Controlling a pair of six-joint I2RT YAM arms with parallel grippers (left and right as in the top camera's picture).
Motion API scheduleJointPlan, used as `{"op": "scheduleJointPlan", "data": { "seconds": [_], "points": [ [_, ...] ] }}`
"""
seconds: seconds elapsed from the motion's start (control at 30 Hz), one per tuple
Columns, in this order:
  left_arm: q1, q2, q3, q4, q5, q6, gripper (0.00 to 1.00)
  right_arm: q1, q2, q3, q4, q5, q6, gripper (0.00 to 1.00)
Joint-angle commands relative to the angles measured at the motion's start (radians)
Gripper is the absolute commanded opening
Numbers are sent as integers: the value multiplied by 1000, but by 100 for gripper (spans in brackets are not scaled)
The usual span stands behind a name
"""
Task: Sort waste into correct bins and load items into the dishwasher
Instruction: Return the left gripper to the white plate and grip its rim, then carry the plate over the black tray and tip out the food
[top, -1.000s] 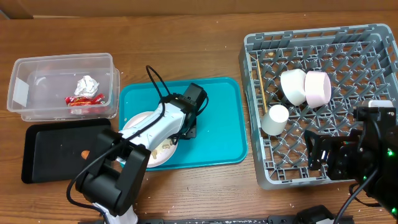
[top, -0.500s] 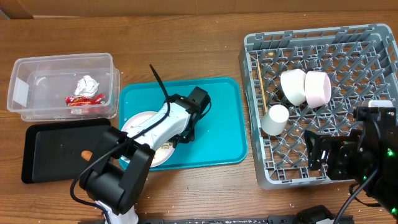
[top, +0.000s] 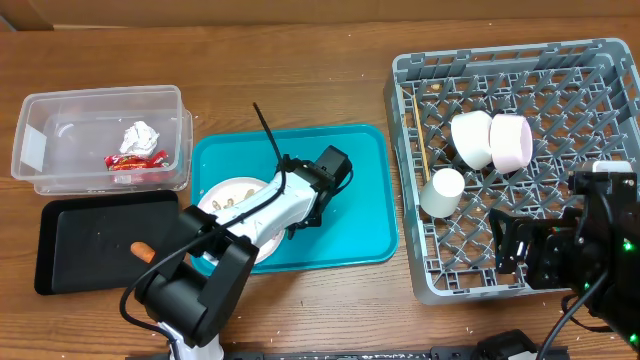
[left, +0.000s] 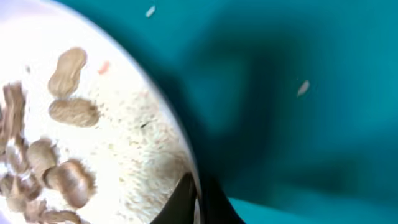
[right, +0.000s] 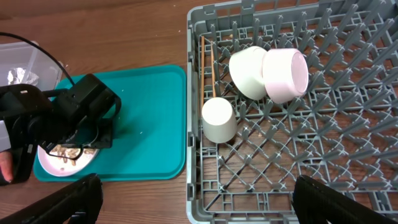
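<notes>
The white plate (top: 226, 194) lies on the teal tray (top: 362, 205) with peanut shells (left: 67, 111) and rice scraps (left: 138, 155) on it. My left gripper (top: 298, 215) is shut on the plate's right rim; in the left wrist view the fingertips (left: 199, 200) pinch the edge. The clear tub (top: 60, 115) holds the paper ball (top: 140, 135) and red wrapper (top: 135, 160). The carrot (top: 143, 251) lies on the black tray (top: 85, 235). The grey rack (top: 600, 70) holds two bowls (top: 470, 138), a cup (top: 442, 190) and chopsticks (top: 424, 140). My right gripper (top: 530, 250) is open and empty above the rack's front (right: 199, 205).
The teal tray sits between the bins on the left and the rack on the right. A strip of bare wooden table (top: 300, 70) runs along the back. My left arm's cable (top: 265, 135) loops up over the teal tray.
My left gripper has closed on the plate rim, and the plate has hardly moved. The right arm has not moved.
</notes>
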Motion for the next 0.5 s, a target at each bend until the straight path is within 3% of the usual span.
{"op": "scheduleJointPlan", "data": {
  "seconds": [0.0,0.17,0.47],
  "points": [
    [10,19,-21,17,-11,-28,4,3,-2,-2,12,9,2,100],
    [3,14,-2,-26,2,-20,4,3,-2,-2,10,10,2,100],
    [-6,-97,186,-263,-1,-21,4,3,-2,-2,15,10,1,100]
  ]
}}
